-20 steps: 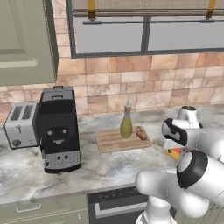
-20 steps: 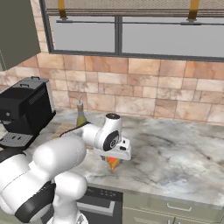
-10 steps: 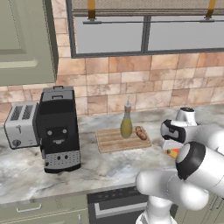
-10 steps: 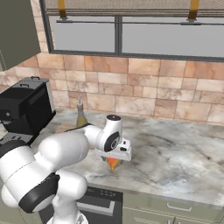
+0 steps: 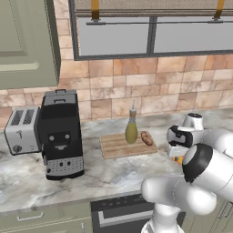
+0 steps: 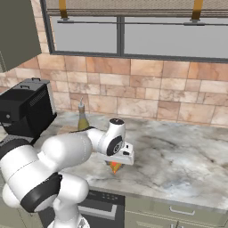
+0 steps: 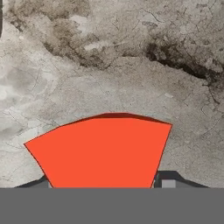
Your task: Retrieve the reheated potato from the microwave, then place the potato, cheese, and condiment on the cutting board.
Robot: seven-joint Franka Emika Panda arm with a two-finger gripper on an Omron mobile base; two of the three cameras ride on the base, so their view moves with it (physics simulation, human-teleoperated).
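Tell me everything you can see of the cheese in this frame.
The cheese is a wedge with a flat orange-red face and a thin darker red edge along its wide curved end. It lies on the grey marbled counter, off the board, to its right and nearer the front edge. The hand is directly over it with a finger on each side; whether they already press on it I cannot tell. From the base cameras it is an orange-yellow bit beneath the hand.

The gripper (image 6: 116, 165) is lowering a little further over the cheese (image 7: 103, 151), toward the counter's front edge. Its jaws are narrowing around the wedge.
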